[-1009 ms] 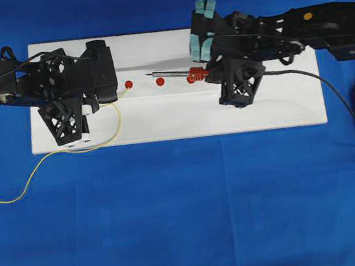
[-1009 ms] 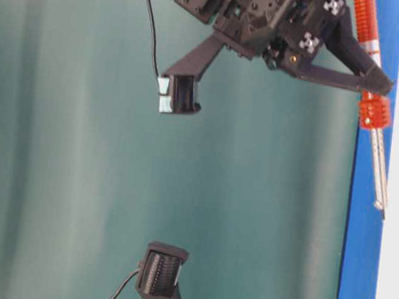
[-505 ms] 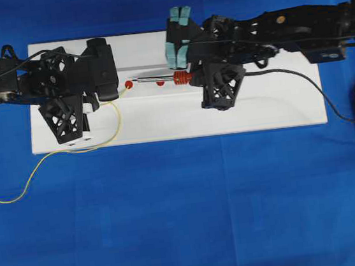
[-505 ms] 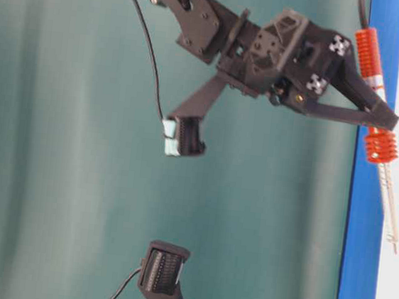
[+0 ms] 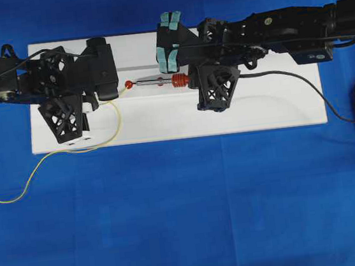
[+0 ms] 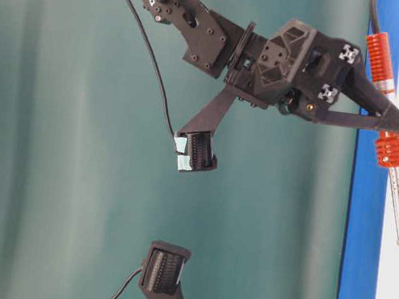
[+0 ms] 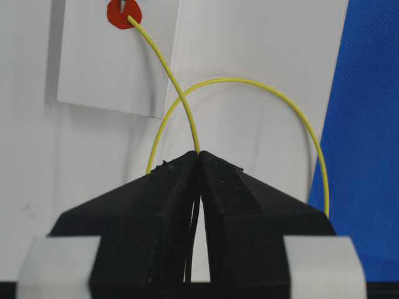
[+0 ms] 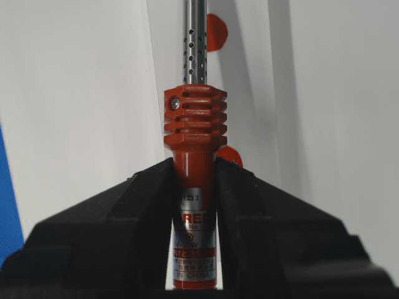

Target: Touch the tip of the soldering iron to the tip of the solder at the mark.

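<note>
The right gripper (image 8: 194, 180) clamps the soldering iron (image 5: 158, 80) by its handle; the arm reaches across the white board (image 5: 278, 112), tip at the leftmost red mark (image 5: 129, 84). The left gripper (image 7: 199, 163) pinches the solder (image 7: 177, 87), whose end lies on that mark.

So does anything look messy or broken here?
Nothing looks broken. The solder trails in a loose curl off the white board onto the blue cloth, and the soldering iron lies straight across the red dots.
</note>
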Controlling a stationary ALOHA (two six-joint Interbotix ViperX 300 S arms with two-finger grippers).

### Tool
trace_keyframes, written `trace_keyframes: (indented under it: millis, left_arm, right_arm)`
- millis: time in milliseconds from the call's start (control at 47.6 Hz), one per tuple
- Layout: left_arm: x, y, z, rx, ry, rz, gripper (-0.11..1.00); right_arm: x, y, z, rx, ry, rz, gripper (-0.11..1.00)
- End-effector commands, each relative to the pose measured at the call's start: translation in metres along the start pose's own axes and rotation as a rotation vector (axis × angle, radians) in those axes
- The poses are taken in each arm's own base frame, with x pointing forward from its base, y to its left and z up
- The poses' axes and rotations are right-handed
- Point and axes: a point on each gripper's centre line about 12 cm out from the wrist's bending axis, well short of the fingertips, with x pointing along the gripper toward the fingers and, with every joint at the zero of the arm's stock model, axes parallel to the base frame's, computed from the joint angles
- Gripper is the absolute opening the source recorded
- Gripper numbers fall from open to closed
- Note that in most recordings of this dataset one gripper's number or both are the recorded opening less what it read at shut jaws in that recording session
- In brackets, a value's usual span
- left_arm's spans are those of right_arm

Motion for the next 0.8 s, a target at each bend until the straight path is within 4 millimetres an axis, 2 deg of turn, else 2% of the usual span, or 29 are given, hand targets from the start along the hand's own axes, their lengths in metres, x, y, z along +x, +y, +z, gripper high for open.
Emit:
trace_keyframes:
  millis: [0,778]
  left_arm:
    - [-0.0054,0.0015,0.0093,-0.003,-0.031,0.003,0.02]
    - [-0.0031,0.0024,0.0147,-0.004,-0.005,0.005,0.02]
  right_arm:
    - [-0.0085,0.0039,0.0116,-0.010,-0.039,0.005,0.06]
    - [-0.0082,0.0034,0.0103,-0.015,-0.031,0.001,0.06]
